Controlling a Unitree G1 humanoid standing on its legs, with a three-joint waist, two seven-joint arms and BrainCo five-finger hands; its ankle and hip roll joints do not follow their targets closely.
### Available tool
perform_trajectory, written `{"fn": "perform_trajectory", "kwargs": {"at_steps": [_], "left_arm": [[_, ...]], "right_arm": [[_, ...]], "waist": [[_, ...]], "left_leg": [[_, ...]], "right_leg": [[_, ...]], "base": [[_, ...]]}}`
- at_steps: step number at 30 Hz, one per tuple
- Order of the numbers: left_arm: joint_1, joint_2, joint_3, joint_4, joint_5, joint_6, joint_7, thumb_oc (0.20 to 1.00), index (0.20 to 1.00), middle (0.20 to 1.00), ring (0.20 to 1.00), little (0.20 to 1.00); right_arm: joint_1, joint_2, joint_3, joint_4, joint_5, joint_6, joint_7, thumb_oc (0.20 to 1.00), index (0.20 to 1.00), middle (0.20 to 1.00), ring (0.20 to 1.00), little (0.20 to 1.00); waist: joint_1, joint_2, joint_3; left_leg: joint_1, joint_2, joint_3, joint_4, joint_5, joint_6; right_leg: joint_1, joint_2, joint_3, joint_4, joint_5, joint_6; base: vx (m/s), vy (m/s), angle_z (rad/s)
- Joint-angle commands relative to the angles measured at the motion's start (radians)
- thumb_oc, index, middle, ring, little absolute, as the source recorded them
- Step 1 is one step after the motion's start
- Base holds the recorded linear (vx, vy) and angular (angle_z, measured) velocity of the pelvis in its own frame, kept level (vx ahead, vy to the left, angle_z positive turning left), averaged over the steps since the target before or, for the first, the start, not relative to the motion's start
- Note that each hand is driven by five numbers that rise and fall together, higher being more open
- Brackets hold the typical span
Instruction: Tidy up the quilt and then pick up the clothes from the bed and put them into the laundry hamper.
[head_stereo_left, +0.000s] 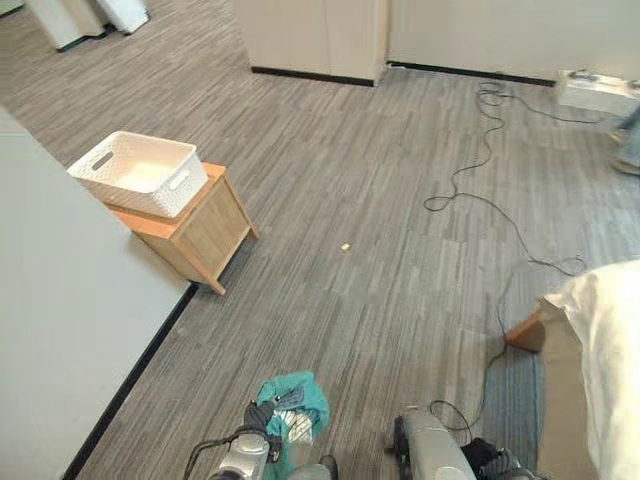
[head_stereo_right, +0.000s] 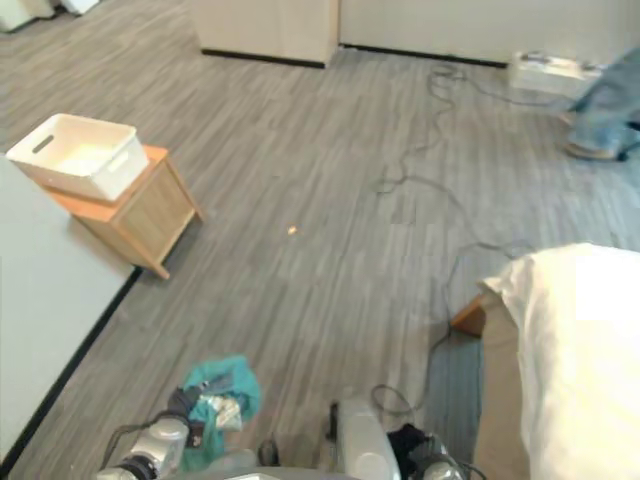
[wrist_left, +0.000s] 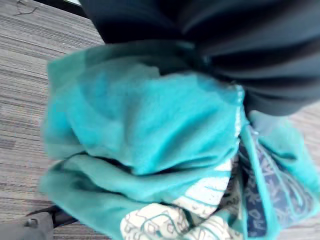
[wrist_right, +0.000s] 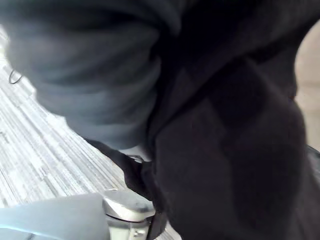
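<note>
One teal patterned garment (head_stereo_left: 296, 405) is bunched in the left hand (head_stereo_left: 258, 418), fingers curled round it; the right hand holds a dark garment. Carrying step: next, cross the floor to the white hamper (head_stereo_left: 140, 172) on the wooden nightstand (head_stereo_left: 195, 228).

We observe the laundry hamper (head_stereo_left: 140, 172) as white matt plastic with a woven-textured wall and cut-out handle slots. It rests on a small cabinet (head_stereo_left: 200, 232) of light wood with visible grain and a smooth orange-toned top. The floor (head_stereo_left: 350, 200) is grey plank-pattern material with a streaked, matt surface. One garment is soft teal cloth, fleecy and matt, with a white printed panel. The quilt (head_stereo_right: 575, 340) is cream cloth, smooth and softly creased.
</note>
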Motion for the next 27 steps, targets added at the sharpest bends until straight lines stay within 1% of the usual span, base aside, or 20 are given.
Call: {"fn": "perform_trajectory", "kwargs": {"at_steps": [1, 4, 5, 6, 7, 9, 10, 12, 13, 14, 15, 16, 18, 21, 22, 23, 24, 25, 26, 27], "left_arm": [[-0.048, 0.003, -0.028, 0.017, 0.07, -0.023, 0.016, 0.2, 0.2, 0.2, 0.2, 0.2], [-0.04, -0.006, -0.03, 0.032, 0.074, -0.021, 0.02, 0.2, 0.2, 0.2, 0.2, 0.2], [-0.03, -0.015, -0.019, 0.04, 0.058, -0.014, 0.027, 0.2, 0.2, 0.2, 0.2, 0.2], [-0.03, -0.015, -0.019, 0.04, 0.058, -0.014, 0.027, 0.2, 0.2, 0.2, 0.2, 0.2], [-0.024, -0.013, -0.017, 0.042, 0.056, -0.011, 0.024, 0.2, 0.2, 0.2, 0.2, 0.2], [-0.018, -0.003, -0.015, 0.013, 0.027, -0.017, 0.033, 0.2, 0.2, 0.2, 0.2, 0.2], [-0.024, 0.003, -0.021, -0.013, 0.021, -0.018, 0.04, 0.2, 0.2, 0.2, 0.2, 0.2], [-0.029, 0.001, -0.022, -0.021, 0.018, -0.02, 0.039, 0.2, 0.2, 0.2, 0.2, 0.2], [-0.03, 0.0, -0.023, -0.031, 0.017, -0.023, 0.043, 0.2, 0.2, 0.2, 0.2, 0.2], [-0.026, -0.006, -0.022, -0.046, 0.023, -0.029, 0.038, 0.2, 0.2, 0.2, 0.2, 0.2], [-0.026, -0.006, -0.022, -0.046, 0.023, -0.029, 0.038, 0.2, 0.2, 0.2, 0.2, 0.2], [-0.015, -0.014, -0.027, -0.041, 0.044, -0.031, 0.025, 0.2, 0.2, 0.2, 0.2, 0.2], [-0.007, -0.016, -0.027, -0.048, 0.06, -0.025, 0.017, 0.2, 0.2, 0.2, 0.2, 0.2], [0.022, -0.014, -0.011, -0.038, 0.072, -0.013, 0.015, 0.2, 0.2, 0.2, 0.2, 0.2], [0.022, -0.014, -0.011, -0.038, 0.072, -0.013, 0.015, 0.2, 0.2, 0.2, 0.2, 0.2], [0.022, -0.017, -0.017, -0.023, 0.086, -0.01, 0.012, 0.2, 0.2, 0.2, 0.2, 0.2], [0.02, -0.006, -0.025, -0.022, 0.112, -0.002, 0.012, 0.2, 0.2, 0.2, 0.2, 0.2], [0.02, -0.006, -0.025, -0.022, 0.112, -0.002, 0.012, 0.2, 0.2, 0.2, 0.2, 0.2], [0.017, -0.001, -0.025, -0.023, 0.121, 0.001, 0.015, 0.2, 0.2, 0.2, 0.2, 0.2], [0.015, 0.004, -0.024, -0.023, 0.124, 0.004, 0.016, 0.2, 0.2, 0.2, 0.2, 0.2]], "right_arm": [[-0.055, -0.07, 0.002, -0.036, 0.006, -0.011, -0.026, 0.2, 0.2, 0.2, 0.2, 0.2], [-0.052, -0.072, 0.008, -0.022, -0.007, -0.007, -0.02, 0.2, 0.2, 0.2, 0.2, 0.2], [-0.059, -0.084, 0.024, -0.016, -0.015, -0.009, -0.013, 0.2, 0.2, 0.2, 0.2, 0.2], [-0.059, -0.083, 0.025, -0.016, -0.015, -0.009, -0.013, 0.2, 0.2, 0.2, 0.2, 0.2], [-0.06, -0.087, 0.024, -0.011, -0.011, -0.011, -0.009, 0.2, 0.2, 0.2, 0.2, 0.2], [-0.051, -0.105, 0.028, -0.041, 0.002, -0.019, -0.022, 0.2, 0.2, 0.2, 0.2, 0.2], [-0.058, -0.115, 0.032, -0.042, -0.002, -0.009, -0.026, 0.2, 0.2, 0.2, 0.2, 0.2], [-0.066, -0.115, 0.033, -0.039, -0.003, -0.005, -0.023, 0.2, 0.2, 0.2, 0.2, 0.2], [-0.065, -0.116, 0.035, -0.044, -0.005, -0.006, -0.018, 0.2, 0.2, 0.2, 0.2, 0.2], [-0.058, -0.114, 0.04, -0.05, -0.009, -0.011, -0.007, 0.2, 0.2, 0.2, 0.2, 0.2], [-0.058, -0.114, 0.04, -0.05, -0.009, -0.011, -0.007, 0.2, 0.2, 0.2, 0.2, 0.2], [-0.052, -0.108, 0.04, -0.043, -0.012, -0.018, -0.006, 0.2, 0.2, 0.2, 0.2, 0.2], [-0.046, -0.097, 0.031, -0.042, -0.008, -0.016, -0.008, 0.2, 0.2, 0.2, 0.2, 0.2], [-0.022, -0.071, 0.036, -0.027, -0.035, -0.011, -0.001, 0.2, 0.2, 0.2, 0.2, 0.2], [-0.022, -0.071, 0.036, -0.027, -0.035, -0.011, -0.001, 0.2, 0.2, 0.2, 0.2, 0.2], [-0.02, -0.063, 0.035, -0.015, -0.04, -0.017, -0.005, 0.2, 0.2, 0.2, 0.2, 0.2], [-0.006, -0.045, 0.023, -0.02, -0.031, -0.017, 0.003, 0.2, 0.2, 0.2, 0.2, 0.2], [-0.006, -0.045, 0.023, -0.02, -0.031, -0.017, 0.003, 0.2, 0.2, 0.2, 0.2, 0.2], [-0.008, -0.041, 0.024, -0.027, -0.021, -0.022, 0.001, 0.2, 0.2, 0.2, 0.2, 0.2], [-0.008, -0.039, 0.018, -0.036, -0.021, -0.02, 0.004, 0.2, 0.2, 0.2, 0.2, 0.2]], "waist": [[-0.018, 0.005, 0.022], [-0.018, -0.003, 0.003], [-0.028, -0.001, -0.001], [-0.028, -0.003, -0.003], [-0.028, -0.007, -0.003], [0.001, -0.039, 0.023], [0.036, -0.067, 0.045], [0.049, -0.072, 0.046], [0.06, -0.074, 0.043], [0.078, -0.06, 0.027], [0.08, -0.063, 0.026], [0.085, -0.042, 0.004], [0.083, -0.031, -0.019], [0.099, -0.037, -0.06], [0.097, -0.037, -0.06], [0.106, -0.067, -0.077], [0.095, -0.065, -0.073], [0.095, -0.066, -0.073], [0.073, -0.053, -0.057], [0.061, -0.037, -0.046]], "left_leg": [[0.079, -0.1, -0.017, -0.077, 0.022, -0.127], [0.113, -0.088, -0.037, -0.014, 0.002, -0.141], [0.061, -0.067, -0.034, 0.232, 0.073, -0.161], [0.058, -0.069, -0.034, 0.232, 0.075, -0.161], [0.0, -0.053, -0.027, 0.414, 0.167, -0.171], [-0.151, -0.019, 0.005, 0.698, 0.253, -0.16], [-0.298, -0.015, 0.064, 0.833, 0.212, -0.151], [-0.35, -0.014, 0.101, 0.845, 0.195, -0.155], [-0.375, -0.026, 0.131, 0.787, 0.185, -0.158], [-0.389, -0.044, 0.198, 0.565, 0.172, -0.149], [-0.385, -0.048, 0.201, 0.555, 0.178, -0.149], [-0.368, -0.036, 0.304, 0.259, 0.186, -0.144], [-0.342, -0.014, 0.427, 0.071, 0.208, -0.158], [-0.305, -0.041, 0.427, 0.008, 0.224, -0.108], [-0.305, -0.042, 0.427, 0.008, 0.224, -0.107], [-0.286, -0.092, 0.403, 0.01, 0.195, -0.085], [-0.243, -0.106, 0.386, 0.013, 0.172, -0.051], [-0.243, -0.107, 0.386, 0.012, 0.172, -0.05], [-0.193, -0.103, 0.374, 0.003, 0.155, -0.043], [-0.151, -0.093, 0.353, -0.013, 0.146, -0.038]], "right_leg": [[0.148, -0.017, 0.042, -0.385, 0.12, 0.058], [0.156, -0.017, 0.051, -0.336, 0.138, 0.054], [0.187, 0.005, 0.06, -0.287, 0.137, 0.018], [0.185, 0.003, 0.061, -0.288, 0.139, 0.018], [0.211, 0.005, 0.047, -0.279, 0.127, -0.008], [0.289, -0.015, 0.019, -0.287, 0.093, -0.062], [0.363, -0.04, 0.005, -0.322, 0.067, -0.088], [0.398, -0.048, 0.002, -0.338, 0.06, -0.089], [0.43, -0.057, -0.003, -0.353, 0.049, -0.086], [0.497, -0.053, -0.01, -0.371, 0.021, -0.069], [0.496, -0.057, -0.008, -0.371, 0.023, -0.068], [0.561, -0.046, -0.033, -0.377, -0.033, -0.048], [0.637, -0.047, -0.064, -0.386, -0.088, -0.03], [0.664, -0.051, -0.089, -0.306, -0.096, -0.002], [0.664, -0.051, -0.09, -0.305, -0.097, -0.002], [0.663, -0.074, -0.088, -0.187, -0.032, 0.039], [0.566, -0.071, -0.075, 0.074, 0.129, 0.109], [0.564, -0.072, -0.075, 0.077, 0.127, 0.109], [0.494, -0.05, -0.046, 0.228, 0.199, 0.113], [0.43, -0.042, -0.046, 0.322, 0.174, 0.11]], "base": [[0.53, -0.197, 1.03], [0.67, -0.309, 0.53], [0.48, -0.329, 0.38], [0.58, -0.426, 0.55], [0.34, -0.301, 0.52], [0.61, -0.503, 0.3], [0.52, -0.389, 0.37], [0.44, -0.167, 0.44], [0.81, -0.086, 0.22], [0.62, -0.039, 0.12], [0.92, 0.043, 0.12], [0.77, 0.085, 0.09], [0.73, 0.087, 0.09], [0.66, 0.031, 0.17], [0.57, 0.07, 0.17], [0.66, 0.085, 0.38], [0.66, 0.084, 0.42], [0.55, 0.04, 0.42], [0.38, 0.017, 0.45], [0.57, 0.024, 0.58]]}}
